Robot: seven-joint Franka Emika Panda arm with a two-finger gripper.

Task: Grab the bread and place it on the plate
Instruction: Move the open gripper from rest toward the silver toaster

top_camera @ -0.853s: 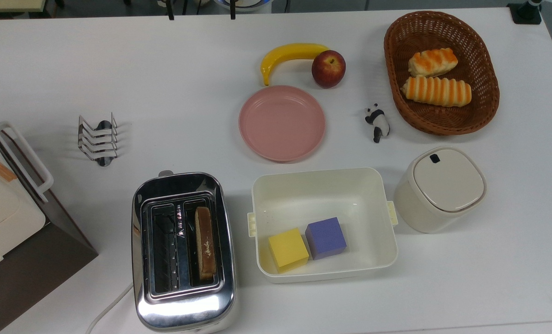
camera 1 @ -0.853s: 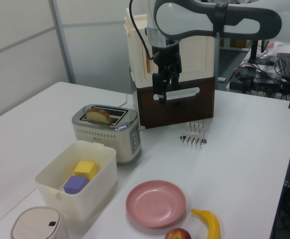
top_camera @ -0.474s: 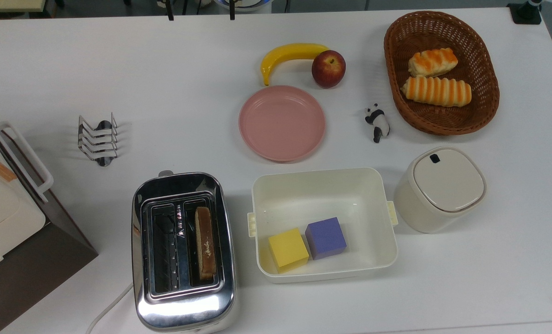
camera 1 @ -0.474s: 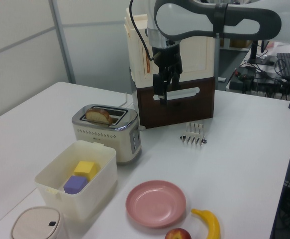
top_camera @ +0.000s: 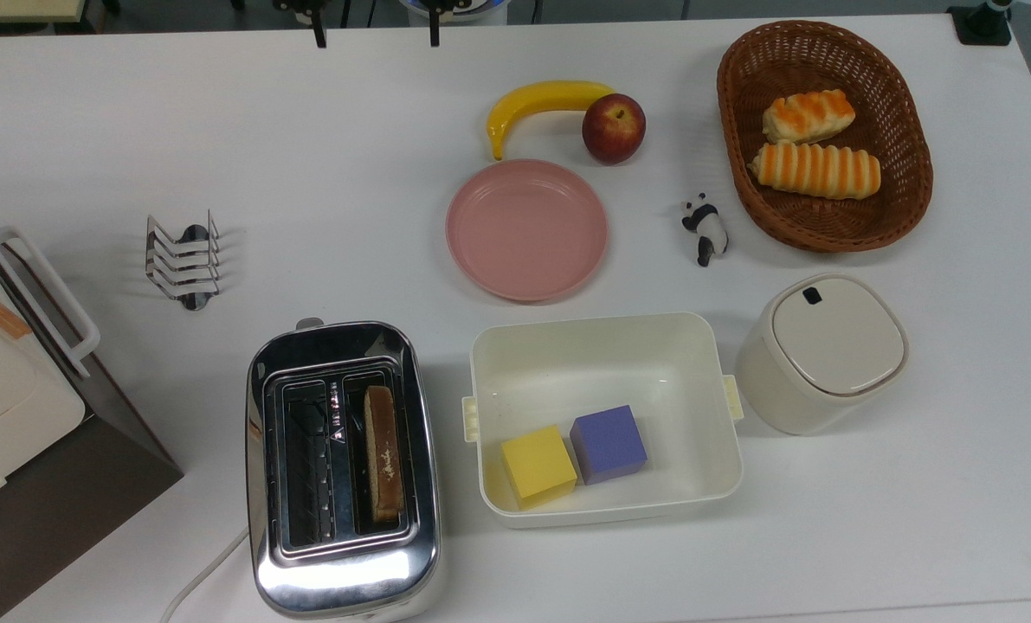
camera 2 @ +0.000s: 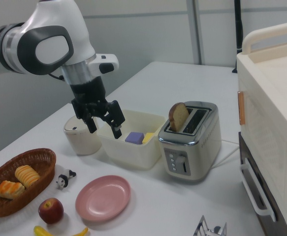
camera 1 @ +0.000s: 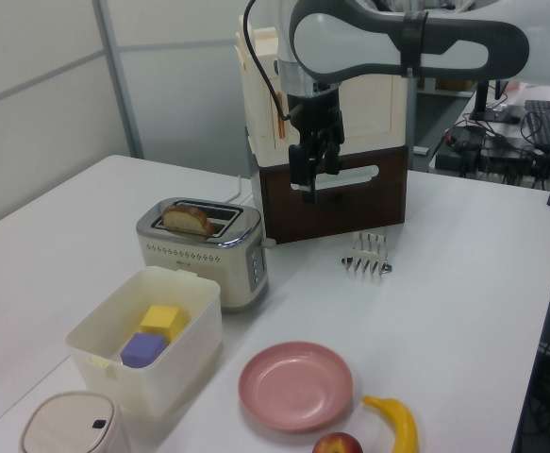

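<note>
Gripper [camera 2: 104,126] fingers apart, empty, pointing down, hanging above the table; bread [camera 2: 178,117] upright in toaster [camera 2: 190,142], plate [camera 2: 103,197] bare.

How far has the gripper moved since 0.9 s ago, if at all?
Yes, slightly. In the left view the gripper has sunk a touch against the white handle on the brown cabinet behind it. The bread sits in the toaster.

Pink plate [top_camera: 526,229], brown speckled bread [top_camera: 383,452]
</note>
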